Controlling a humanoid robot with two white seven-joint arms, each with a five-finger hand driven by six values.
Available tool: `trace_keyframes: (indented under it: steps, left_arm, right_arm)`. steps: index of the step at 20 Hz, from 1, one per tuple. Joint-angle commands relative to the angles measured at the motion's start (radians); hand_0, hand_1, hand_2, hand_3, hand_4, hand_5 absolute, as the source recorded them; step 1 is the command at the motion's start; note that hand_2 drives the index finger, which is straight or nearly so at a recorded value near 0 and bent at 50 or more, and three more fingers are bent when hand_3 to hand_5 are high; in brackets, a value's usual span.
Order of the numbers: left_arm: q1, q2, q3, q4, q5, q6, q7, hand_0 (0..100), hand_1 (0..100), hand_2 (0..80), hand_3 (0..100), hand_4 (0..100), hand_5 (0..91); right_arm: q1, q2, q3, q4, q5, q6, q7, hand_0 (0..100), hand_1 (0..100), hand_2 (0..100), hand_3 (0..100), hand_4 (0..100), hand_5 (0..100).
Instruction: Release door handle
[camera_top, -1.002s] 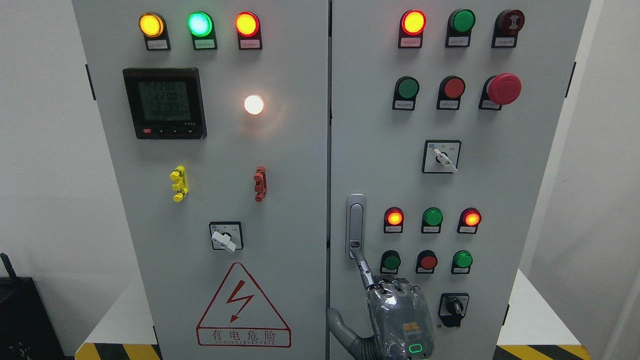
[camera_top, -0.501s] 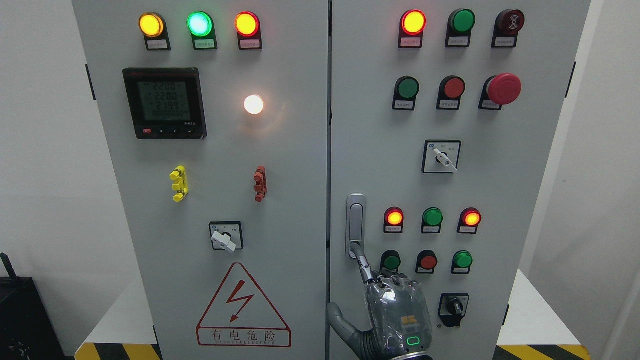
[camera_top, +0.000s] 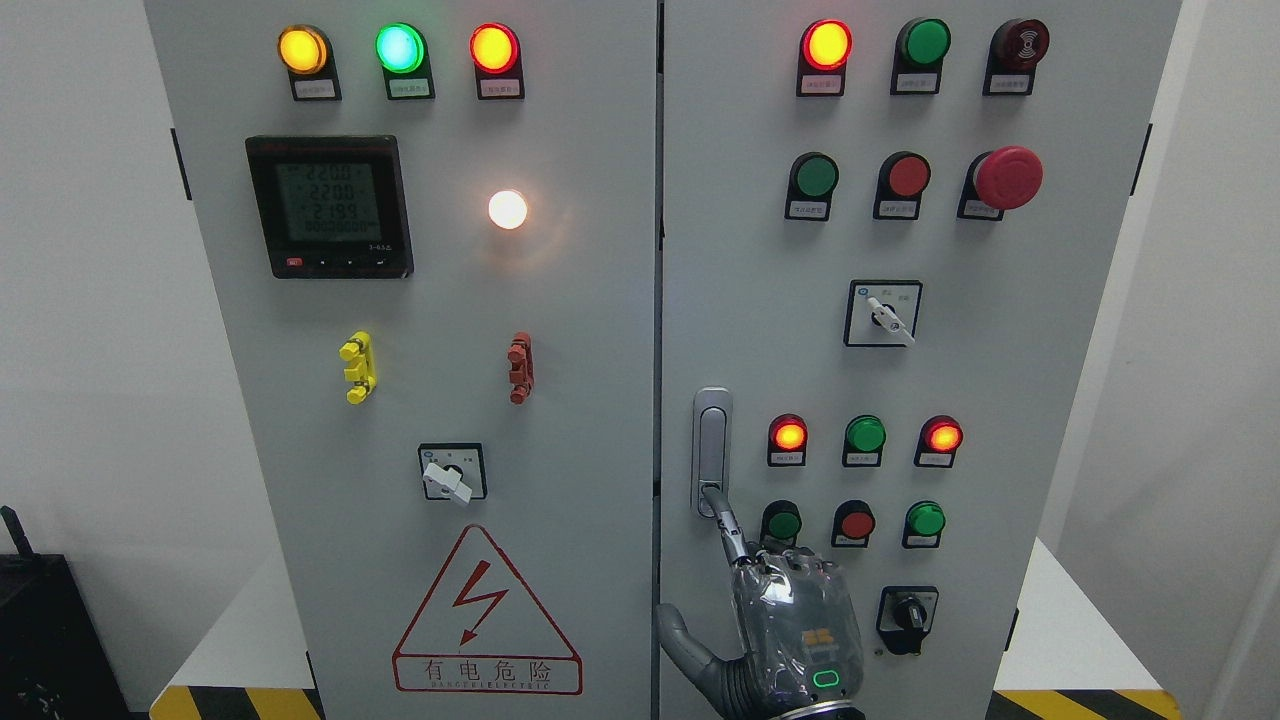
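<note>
The silver door handle (camera_top: 712, 440) stands upright at the left edge of the right cabinet door (camera_top: 760, 300). My right hand (camera_top: 795, 620) comes up from the bottom edge, with its back towards the camera. Its index finger (camera_top: 728, 528) is stretched out, and its tip rests on the round button at the handle's lower end. The other fingers are curled against the palm and the thumb (camera_top: 680, 645) sticks out to the left. The hand grasps nothing. The left arm is out of view.
The right door carries lit and unlit push buttons, a red emergency stop (camera_top: 1008, 177) and two rotary switches (camera_top: 883, 313), the lower one close to the hand. The left door (camera_top: 450, 300) has a meter, lamps, a switch and a warning triangle. A black object (camera_top: 40, 630) sits at lower left.
My right hand has shifted a little. Its index fingertip stayed at the handle's lower end. It has hardly moved in the last half second.
</note>
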Motion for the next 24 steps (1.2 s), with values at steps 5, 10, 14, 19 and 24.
trace_keyframes:
  steps: [5, 10, 14, 19, 24]
  left_arm:
    - [0.000, 0.000, 0.000, 0.000, 0.000, -0.001, -0.001, 0, 0, 3.2, 17, 13, 0.0]
    - [0.000, 0.000, 0.000, 0.000, 0.000, -0.001, -0.001, 0, 0, 3.3, 17, 13, 0.0]
    - [0.000, 0.000, 0.000, 0.000, 0.000, -0.001, -0.001, 0, 0, 3.2, 17, 13, 0.0]
    - [0.000, 0.000, 0.000, 0.000, 0.000, 0.001, -0.001, 0, 0, 3.3, 17, 13, 0.0]
    - [0.000, 0.000, 0.000, 0.000, 0.000, -0.001, 0.001, 0, 0, 3.3, 17, 13, 0.0]
  right_arm:
    - [-0.004, 0.000, 0.000, 0.011, -0.003, 0.001, 0.000, 26, 32, 0, 82, 80, 73]
    - [0.002, 0.000, 0.000, 0.009, -0.003, 0.002, 0.003, 26, 32, 0, 82, 80, 73]
    - [0.002, 0.000, 0.002, 0.009, -0.002, 0.002, 0.005, 26, 32, 0, 83, 80, 73]
    - [0.002, 0.000, 0.002, 0.011, -0.002, 0.002, 0.005, 26, 32, 0, 83, 80, 73]
    - [0.002, 0.000, 0.002, 0.014, -0.002, 0.004, 0.022, 26, 32, 0, 83, 80, 73]
